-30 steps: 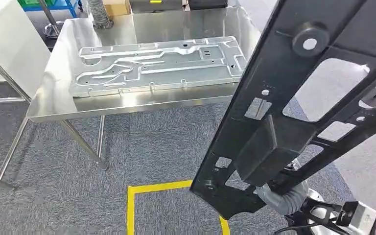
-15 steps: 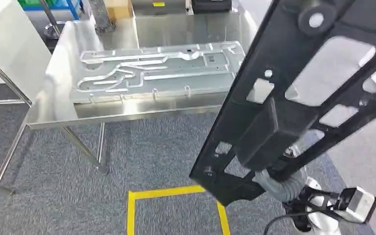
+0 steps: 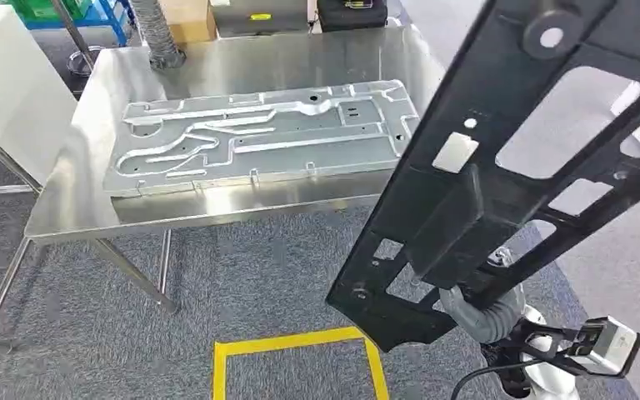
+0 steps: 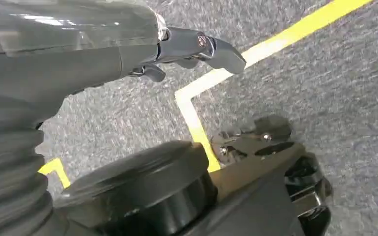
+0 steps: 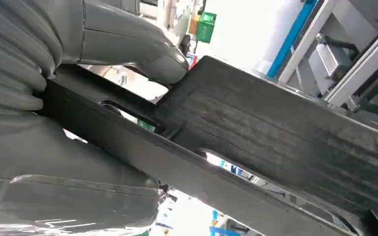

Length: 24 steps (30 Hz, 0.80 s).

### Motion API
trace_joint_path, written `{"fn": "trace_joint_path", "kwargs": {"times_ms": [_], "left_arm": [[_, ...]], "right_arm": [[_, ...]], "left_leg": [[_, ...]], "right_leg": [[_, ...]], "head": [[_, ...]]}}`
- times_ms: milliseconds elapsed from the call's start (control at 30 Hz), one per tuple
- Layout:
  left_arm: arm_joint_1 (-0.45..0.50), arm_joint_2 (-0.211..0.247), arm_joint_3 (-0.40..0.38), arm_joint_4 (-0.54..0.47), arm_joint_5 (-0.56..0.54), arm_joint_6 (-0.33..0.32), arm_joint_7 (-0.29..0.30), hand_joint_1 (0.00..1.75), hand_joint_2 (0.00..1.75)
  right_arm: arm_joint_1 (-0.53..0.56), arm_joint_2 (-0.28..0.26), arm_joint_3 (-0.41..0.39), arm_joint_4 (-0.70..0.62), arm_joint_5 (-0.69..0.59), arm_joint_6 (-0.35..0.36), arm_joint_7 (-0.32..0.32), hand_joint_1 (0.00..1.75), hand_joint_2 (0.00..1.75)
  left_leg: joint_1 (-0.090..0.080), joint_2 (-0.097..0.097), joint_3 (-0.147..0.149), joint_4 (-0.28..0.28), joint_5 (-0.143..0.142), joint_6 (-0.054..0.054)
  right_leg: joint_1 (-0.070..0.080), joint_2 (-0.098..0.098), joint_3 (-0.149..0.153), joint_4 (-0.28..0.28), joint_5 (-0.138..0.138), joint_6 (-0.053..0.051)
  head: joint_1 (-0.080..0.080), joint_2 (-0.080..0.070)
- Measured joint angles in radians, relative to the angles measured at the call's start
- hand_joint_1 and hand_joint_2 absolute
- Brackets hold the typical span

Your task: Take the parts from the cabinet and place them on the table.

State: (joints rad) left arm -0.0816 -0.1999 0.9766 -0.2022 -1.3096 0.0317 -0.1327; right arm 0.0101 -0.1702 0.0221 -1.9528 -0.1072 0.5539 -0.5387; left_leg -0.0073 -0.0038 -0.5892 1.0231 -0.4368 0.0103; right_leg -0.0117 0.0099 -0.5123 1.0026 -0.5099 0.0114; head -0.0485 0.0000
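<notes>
My right hand [image 3: 477, 315] grips a long black plastic frame part [image 3: 458, 225] by its lower end. The part tilts up and away across the right of the head view, its top past the picture's edge. In the right wrist view the thumb [image 5: 142, 49] presses on the black part [image 5: 275, 128]. A steel table [image 3: 217, 212] stands ahead to the left, and a silver stamped metal panel [image 3: 258, 137] lies flat on it. My left hand [image 4: 128, 49] hangs over the carpet with its fingers apart, holding nothing.
Yellow tape [image 3: 292, 343] marks a square on the grey carpet in front of me. A white board [image 3: 8, 92] leans at the table's left end. A ribbed hose [image 3: 154, 33], a cardboard box [image 3: 192, 17] and dark cases [image 3: 350, 12] stand behind the table.
The whole view has shifted, so the camera moved: the table now sits a little more to the left. The black part keeps about the same place in my right hand.
</notes>
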Motion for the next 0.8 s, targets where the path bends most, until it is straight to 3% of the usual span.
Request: {"fn": "trace_joint_path", "kwargs": {"times_ms": [67,133,167,233,267,300,333,400,433,467,567,633,667,733,767,800], "left_arm": [[0.002,0.0,0.0,0.0,0.0,0.001,0.0,0.0,1.75],[0.002,-0.001,0.0,0.0,-0.003,0.001,0.0,0.0,1.75],[0.001,-0.001,0.0,0.0,-0.003,0.001,0.0,0.0,1.75],[0.002,-0.001,0.0,0.0,-0.004,-0.002,0.0,0.0,1.75],[0.003,-0.001,0.0,0.0,-0.005,-0.002,0.0,0.0,1.75],[0.005,-0.001,0.0,0.0,-0.006,-0.002,0.0,0.0,1.75],[0.006,-0.001,0.0,0.0,-0.006,-0.002,0.0,0.0,1.75],[0.006,-0.001,0.0,0.0,-0.006,-0.002,-0.002,0.0,1.75],[0.007,-0.002,0.0,0.0,-0.006,-0.001,-0.002,0.0,1.75],[0.004,-0.002,0.0,0.0,-0.006,0.0,-0.002,0.0,1.75],[0.002,-0.002,0.0,0.0,-0.005,0.002,-0.003,0.0,1.75],[-0.001,-0.001,0.0,0.0,-0.006,0.002,-0.002,0.0,1.75],[-0.002,-0.001,0.0,0.0,-0.007,0.002,-0.002,0.0,1.75],[-0.001,-0.001,0.0,0.0,-0.009,0.001,-0.002,0.0,1.75],[-0.001,-0.001,0.0,0.0,-0.008,0.0,-0.003,0.0,1.75],[-0.006,-0.001,0.0,0.0,-0.009,-0.001,-0.003,0.0,1.75]], "right_arm": [[0.003,0.0,0.0,0.003,0.003,-0.004,0.0,1.75,1.75],[0.002,0.005,-0.001,0.003,0.025,-0.018,0.0,1.75,1.75],[0.002,0.005,-0.001,0.003,0.035,-0.025,0.0,1.75,1.75],[0.008,0.005,-0.001,0.007,0.049,-0.037,-0.001,1.75,1.75],[0.012,0.005,-0.001,0.01,0.053,-0.039,-0.001,1.75,1.75],[0.015,0.005,-0.001,0.013,0.054,-0.039,-0.002,1.75,1.75],[0.016,0.005,-0.001,0.017,0.055,-0.039,-0.002,1.75,1.75],[0.011,0.005,-0.001,0.023,0.055,-0.038,-0.002,1.75,1.75],[0.006,0.005,-0.001,0.028,0.055,-0.038,-0.002,1.75,1.75],[-0.001,0.007,-0.001,0.034,0.055,-0.04,-0.002,1.75,1.75],[-0.012,0.007,-0.001,0.047,0.063,-0.057,0.001,1.75,1.75],[-0.021,0.007,-0.002,0.051,0.098,-0.089,0.004,1.75,1.75],[-0.027,0.007,-0.002,0.054,0.12,-0.109,0.005,1.75,1.75],[-0.034,0.006,-0.002,0.061,0.152,-0.139,0.006,1.75,1.75],[-0.034,0.005,-0.002,0.065,0.16,-0.149,0.007,1.75,1.75],[-0.035,0.005,-0.002,0.069,0.166,-0.156,0.01,1.75,1.75]], "left_leg": [[-0.001,-0.003,0.0,-0.006,-0.003,0.008],[0.009,-0.003,0.024,-0.03,-0.001,0.017],[0.009,-0.002,0.03,-0.031,-0.004,0.023],[0.008,-0.001,0.039,-0.031,-0.016,0.027],[0.008,-0.002,0.044,-0.031,-0.022,0.027],[0.008,-0.003,0.052,-0.031,-0.028,0.027],[0.009,-0.004,0.064,-0.031,-0.037,0.025],[0.009,-0.005,0.094,-0.031,-0.057,0.019],[0.009,-0.005,0.096,-0.032,-0.066,0.013],[0.002,-0.006,0.098,-0.026,-0.076,0.005],[0.004,-0.002,0.106,-0.037,-0.085,-0.006],[0.005,-0.001,0.113,-0.017,-0.103,-0.02],[0.005,0.0,0.082,0.041,-0.127,-0.024],[0.01,0.0,-0.019,0.211,-0.188,-0.03],[0.01,0.0,-0.066,0.28,-0.202,-0.032],[0.01,0.0,-0.091,0.301,-0.187,-0.032]], "right_leg": [[0.0,-0.003,0.004,-0.01,-0.003,0.011],[-0.002,-0.005,0.004,0.016,-0.015,0.021],[-0.002,-0.005,-0.028,0.073,-0.041,0.025],[-0.005,-0.006,-0.143,0.256,-0.103,0.034],[-0.005,-0.006,-0.186,0.311,-0.107,0.037],[-0.006,-0.006,-0.207,0.319,-0.084,0.038],[-0.008,-0.006,-0.201,0.277,-0.037,0.038],[-0.01,-0.008,-0.139,0.1,0.09,0.033],[-0.009,-0.011,-0.119,0.034,0.117,0.027],[0.001,-0.011,-0.105,0.02,0.098,0.022],[0.0,-0.007,-0.106,0.018,0.082,0.002],[-0.006,-0.006,-0.088,0.004,0.077,-0.009],[-0.007,-0.009,-0.082,0.003,0.072,-0.017],[-0.005,-0.01,-0.073,0.003,0.061,-0.021],[-0.004,-0.011,-0.067,0.004,0.055,-0.021],[-0.003,-0.011,-0.058,0.004,0.048,-0.021]], "head": [[0.0,0.0],[0.0,0.0],[0.0,0.0],[0.0,0.0],[0.0,0.0],[0.0,0.0],[0.0,0.0],[0.0,0.0],[0.0,0.0],[0.0,0.0],[0.0,0.0],[0.0,0.0],[0.0,0.0],[0.0,0.0],[0.0,0.0],[0.0,0.0]]}}
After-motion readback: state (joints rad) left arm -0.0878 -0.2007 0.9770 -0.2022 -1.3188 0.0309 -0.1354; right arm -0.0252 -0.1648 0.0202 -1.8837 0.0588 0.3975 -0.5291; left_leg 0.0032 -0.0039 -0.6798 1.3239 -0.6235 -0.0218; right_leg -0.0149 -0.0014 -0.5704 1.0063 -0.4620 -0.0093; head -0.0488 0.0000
